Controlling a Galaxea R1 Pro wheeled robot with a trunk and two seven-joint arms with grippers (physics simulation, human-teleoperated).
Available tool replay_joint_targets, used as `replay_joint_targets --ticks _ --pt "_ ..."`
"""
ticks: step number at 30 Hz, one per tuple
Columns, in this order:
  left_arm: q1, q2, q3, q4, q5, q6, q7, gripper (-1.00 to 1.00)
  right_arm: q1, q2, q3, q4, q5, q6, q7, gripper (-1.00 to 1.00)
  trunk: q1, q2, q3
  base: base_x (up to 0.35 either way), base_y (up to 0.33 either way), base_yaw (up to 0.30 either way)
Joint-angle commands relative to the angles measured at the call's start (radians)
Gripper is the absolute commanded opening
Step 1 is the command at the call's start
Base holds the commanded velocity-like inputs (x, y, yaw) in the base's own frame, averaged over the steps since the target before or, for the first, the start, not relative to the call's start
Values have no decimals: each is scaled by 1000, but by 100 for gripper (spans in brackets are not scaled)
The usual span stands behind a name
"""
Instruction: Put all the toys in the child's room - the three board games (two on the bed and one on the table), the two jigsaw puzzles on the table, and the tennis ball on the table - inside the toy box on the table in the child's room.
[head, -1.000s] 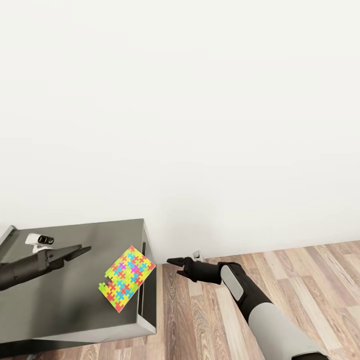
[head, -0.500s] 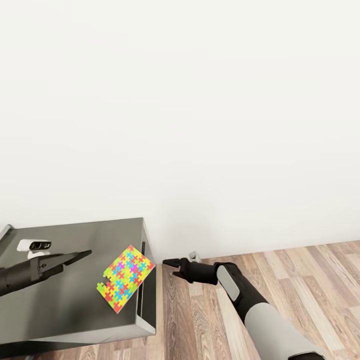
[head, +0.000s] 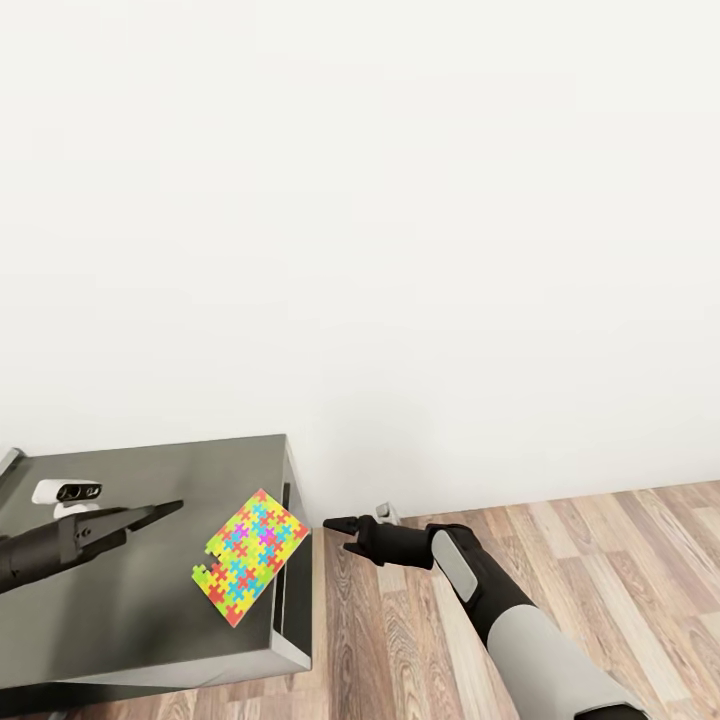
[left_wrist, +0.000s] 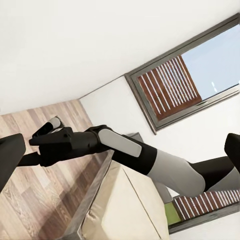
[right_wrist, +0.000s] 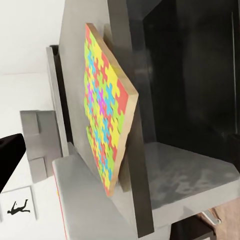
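One jigsaw puzzle (head: 250, 568) lies on the right end of the dark-grey counter (head: 110, 600), its corner hanging over the edge. In the right wrist view the puzzle (right_wrist: 105, 110) looks slightly tilted against the counter top. My right gripper (head: 340, 534) hovers open over the floor, just right of that corner and pointing at it. My left gripper (head: 165, 510) is above the counter, left of the puzzle and apart from it. Its fingers (left_wrist: 10, 155) stand wide apart, holding nothing. The cream bed (left_wrist: 125, 210) appears beyond my right arm.
A bare white wall rises behind the counter. Wood-plank floor (head: 560, 540) spreads to the right. A small grey camera (head: 386, 513) sits on my right gripper. A window with slatted blinds (left_wrist: 175, 85) and a black silhouette picture (right_wrist: 20, 207) hang on the walls.
My right gripper has edged left toward the puzzle's overhanging corner. The left arm dropped slightly. The puzzle has stayed in place.
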Motion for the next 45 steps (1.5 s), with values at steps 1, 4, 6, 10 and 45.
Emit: replay_joint_targets --ticks 1,4,6,10,45 --pt "0 0 0 0 -1 10 -4 100 -1 0 0 -1 -3 5 0 100 0 -1 -1 0 0 0" --pt "1 -1 0 1 -1 8 -4 100 -1 0 0 -1 -2 5 1 100 0 -1 -1 0 0 0" --pt "1 -2 0 1 -1 7 -4 100 -1 0 0 -1 -2 5 1 100 0 -1 -1 0 9 0" --pt "1 -2 1 1 -1 6 -4 100 -1 -1 0 -1 -2 5 1 100 0 -1 -1 0 136 0" --pt "1 -5 1 1 -1 2 -4 100 0 -3 2 -1 -2 2 2 100 0 -1 -1 29 39 0"
